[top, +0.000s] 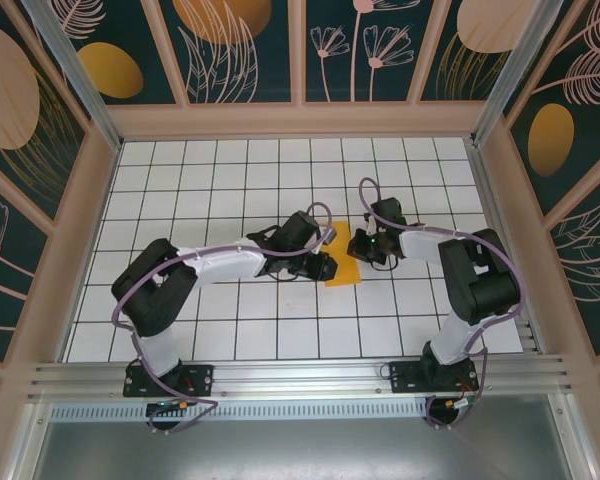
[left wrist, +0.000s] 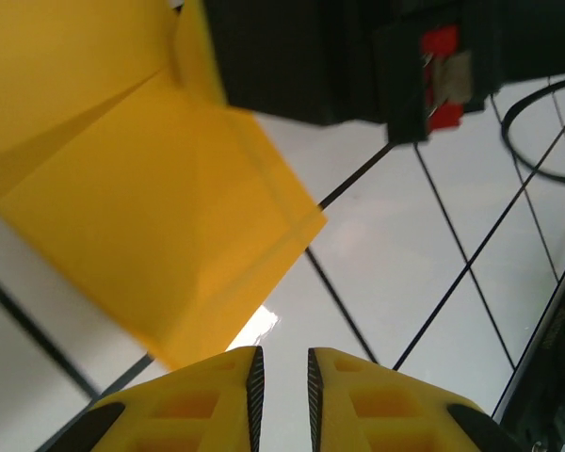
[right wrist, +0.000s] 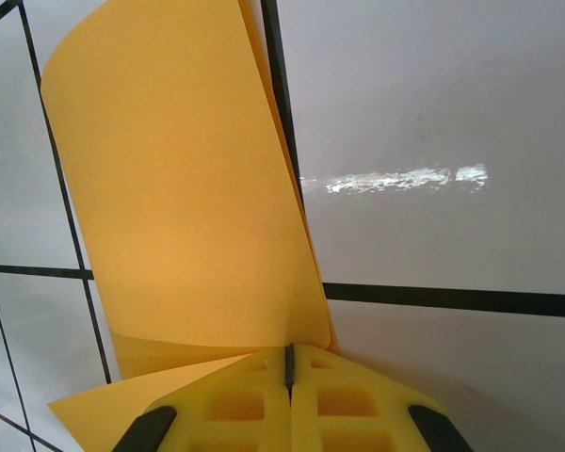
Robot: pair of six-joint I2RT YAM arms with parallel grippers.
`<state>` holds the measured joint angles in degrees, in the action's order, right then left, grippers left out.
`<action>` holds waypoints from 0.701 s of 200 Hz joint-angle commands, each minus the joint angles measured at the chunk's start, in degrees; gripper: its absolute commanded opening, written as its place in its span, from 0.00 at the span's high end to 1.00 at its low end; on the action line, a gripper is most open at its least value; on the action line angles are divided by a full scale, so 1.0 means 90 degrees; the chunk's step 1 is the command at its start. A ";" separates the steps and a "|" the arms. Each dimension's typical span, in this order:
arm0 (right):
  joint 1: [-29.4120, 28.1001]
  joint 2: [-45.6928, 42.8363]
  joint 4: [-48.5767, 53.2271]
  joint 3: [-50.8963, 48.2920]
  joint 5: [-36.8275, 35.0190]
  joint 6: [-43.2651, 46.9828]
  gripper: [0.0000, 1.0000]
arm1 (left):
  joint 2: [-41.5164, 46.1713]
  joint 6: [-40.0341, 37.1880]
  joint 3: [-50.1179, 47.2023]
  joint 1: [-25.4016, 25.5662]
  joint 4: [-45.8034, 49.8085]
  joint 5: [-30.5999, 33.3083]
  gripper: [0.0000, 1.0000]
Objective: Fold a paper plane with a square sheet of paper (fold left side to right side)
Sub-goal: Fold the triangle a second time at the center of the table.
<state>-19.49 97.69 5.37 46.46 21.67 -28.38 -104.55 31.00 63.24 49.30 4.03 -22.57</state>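
Right wrist: R gripper [right wrist: 288,363] pinches orange sheet [right wrist: 188,207] by its edge, curling it for the fold; L gripper [left wrist: 282,365] barely ajar, empty, nearby, prob. to press crease.

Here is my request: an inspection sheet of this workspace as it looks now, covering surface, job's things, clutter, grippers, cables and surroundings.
Surface: glossy white table with a black grid.
Job's things: orange sheet of paper, partly folded, lying between the two arms, with one side lifted and curled.
Clutter: nothing seen.
Grippers: the left gripper has its fingers slightly apart, holding nothing, close to the paper's edge. The right gripper has its fingers shut on the paper's edge.
Cables: a purple cable loops along each arm; none lies on the paper.
Surroundings: patterned wall panels on three sides and a metal rail at the near edge.
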 commanded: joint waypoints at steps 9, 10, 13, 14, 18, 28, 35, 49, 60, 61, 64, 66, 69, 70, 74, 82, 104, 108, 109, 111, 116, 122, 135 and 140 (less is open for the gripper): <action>-0.0028 0.0256 0.0100 -0.0048 -0.0289 0.0046 0.96 | -0.0595 -0.0175 0.0286 0.0012 0.0004 -0.0295 0.78; -0.0030 0.0257 0.0099 -0.0047 -0.0284 0.0047 0.97 | -0.0607 -0.0179 0.0291 0.0016 0.0002 -0.0295 0.78; -0.0028 0.0253 0.0103 -0.0049 -0.0280 0.0048 0.96 | -0.0647 -0.0188 0.0304 0.0020 0.0001 -0.0295 0.78; -0.0030 0.0256 0.0105 -0.0047 -0.0279 0.0048 0.97 | -0.0653 -0.0190 0.0305 0.0020 0.0001 -0.0295 0.78; -0.0037 0.0255 0.0107 -0.0043 -0.0277 0.0046 0.96 | -0.0697 -0.0186 0.0307 0.0019 0.0001 -0.0295 0.78; -0.0034 0.0231 0.0118 -0.0040 -0.0269 0.0057 0.96 | -0.0786 -0.0183 0.0292 0.0020 0.0001 -0.0273 0.78; -0.0032 0.0220 0.0117 -0.0045 -0.0248 0.0058 0.96 | -0.0845 -0.0194 0.0271 0.0020 0.0001 -0.0266 0.78; -0.0034 0.0171 0.0107 -0.0054 -0.0193 0.0041 0.96 | -0.0938 -0.0201 0.0205 0.0020 0.0010 -0.0238 0.78; -0.0035 0.0089 0.0084 -0.0054 -0.0132 0.0032 0.96 | -0.0992 -0.0203 0.0143 0.0030 0.0012 -0.0237 0.78; -0.0034 0.0076 0.0086 -0.0059 -0.0132 0.0030 0.96 | -0.1001 -0.0208 0.0137 0.0025 0.0011 -0.0237 0.78; -0.0037 0.0048 0.0079 -0.0060 -0.0124 0.0021 0.96 | -0.1016 -0.0196 0.0116 0.0028 0.0011 -0.0229 0.78; -0.0033 0.0038 0.0083 -0.0056 -0.0116 0.0017 0.96 | -0.1024 -0.0194 0.0113 0.0025 0.0016 -0.0223 0.78; -0.0032 -0.0001 0.0078 -0.0056 -0.0106 0.0011 0.96 | -0.1031 -0.0193 0.0098 0.0030 0.0020 -0.0201 0.78; -0.0032 -0.0008 0.0078 -0.0055 -0.0100 0.0010 0.96 | -0.1030 -0.0193 0.0090 0.0030 0.0025 -0.0199 0.78; -0.0034 -0.0057 0.0078 -0.0050 -0.0079 0.0000 0.96 | -0.1047 -0.0202 0.0068 0.0025 0.0030 -0.0181 0.78; -0.0036 -0.0173 0.0090 -0.0047 -0.0057 -0.0018 0.96 | -0.1055 -0.0203 0.0027 0.0030 0.0066 -0.0130 0.78; -0.0033 -0.0560 0.0186 -0.0046 -0.0001 -0.0076 0.96 | -0.1059 -0.0207 -0.0100 0.0028 0.0107 -0.0022 0.78; -0.0043 -0.0638 0.0225 -0.0058 0.0015 -0.0088 0.96 | -0.1050 -0.0197 -0.0132 0.0029 0.0107 -0.0015 0.78; -0.0047 -0.0654 0.0229 -0.0056 0.0019 -0.0088 0.96 | -0.1049 -0.0190 -0.0137 0.0030 0.0098 -0.0008 0.78; -0.0043 -0.0682 0.0247 -0.0062 0.0035 -0.0096 0.96 | -0.1037 -0.0180 -0.0148 0.0030 0.0091 -0.0011 0.78; -0.0047 -0.0762 0.0295 -0.0076 0.0075 -0.0105 0.96 | -0.1034 -0.0169 -0.0192 0.0023 0.0066 -0.0007 0.78; -0.0058 -0.0851 0.0357 -0.0105 0.0140 -0.0120 0.96 | -0.1031 -0.0150 -0.0235 0.0024 0.0043 -0.0002 0.78; -0.0101 -0.0972 0.0419 -0.0214 0.0368 -0.0178 0.96 | -0.1013 -0.0121 -0.0314 0.0030 -0.0017 -0.0012 0.78; -0.0131 -0.1012 0.0380 -0.0284 0.0462 -0.0225 0.96 | -0.1020 -0.0106 -0.0336 0.0029 -0.0035 -0.0007 0.78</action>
<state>-19.62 91.92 6.96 45.91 22.55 -29.02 -112.88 30.20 63.00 49.32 1.19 -23.79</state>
